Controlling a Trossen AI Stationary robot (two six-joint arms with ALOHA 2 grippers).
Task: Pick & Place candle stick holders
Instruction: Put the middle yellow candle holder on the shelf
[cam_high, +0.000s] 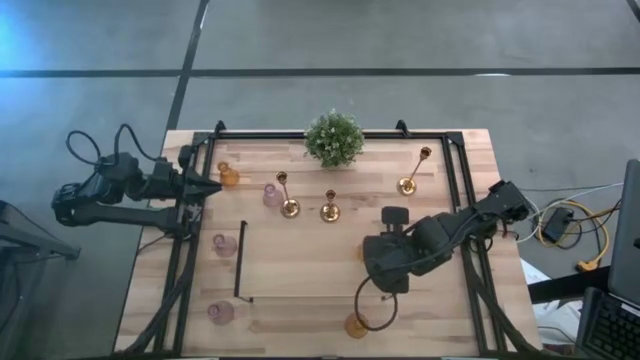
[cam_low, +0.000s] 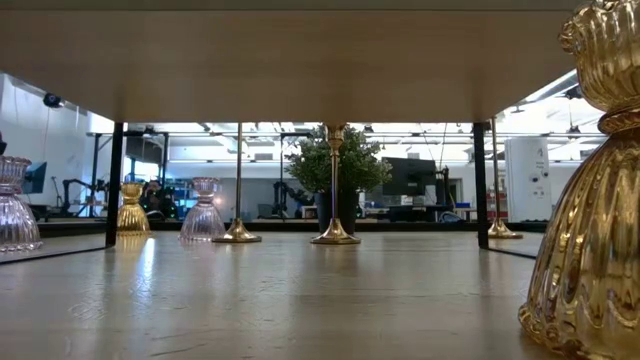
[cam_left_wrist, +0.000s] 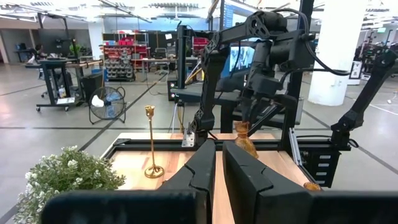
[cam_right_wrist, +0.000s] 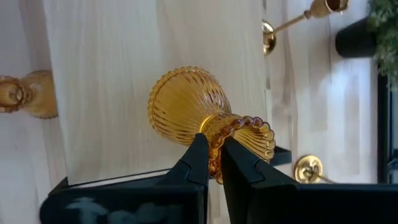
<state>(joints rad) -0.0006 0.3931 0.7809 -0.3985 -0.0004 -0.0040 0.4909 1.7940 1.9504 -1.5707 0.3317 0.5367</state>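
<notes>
Brass candlesticks number three on the worktop (cam_high: 300, 280): one (cam_high: 287, 196), another (cam_high: 329, 206), a third (cam_high: 413, 172) toward two o'clock. Three pink cups (cam_high: 272, 194) (cam_high: 225, 244) (cam_high: 220, 312) show, and two amber cups (cam_high: 229, 176) (cam_high: 356, 325). The third amber cup (cam_right_wrist: 208, 118) is hidden from above, pinched in the right end effector (cam_right_wrist: 210, 162). The left end effector (cam_left_wrist: 219, 168), nearly together, holds nothing at nine o'clock.

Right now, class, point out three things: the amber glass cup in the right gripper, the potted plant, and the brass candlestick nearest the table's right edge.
amber glass cup (cam_right_wrist: 186, 109): right wrist view, ribbed bowl.
potted plant (cam_high: 334, 138): high view, foliage middle.
brass candlestick (cam_high: 407, 186): high view, round base.
</notes>
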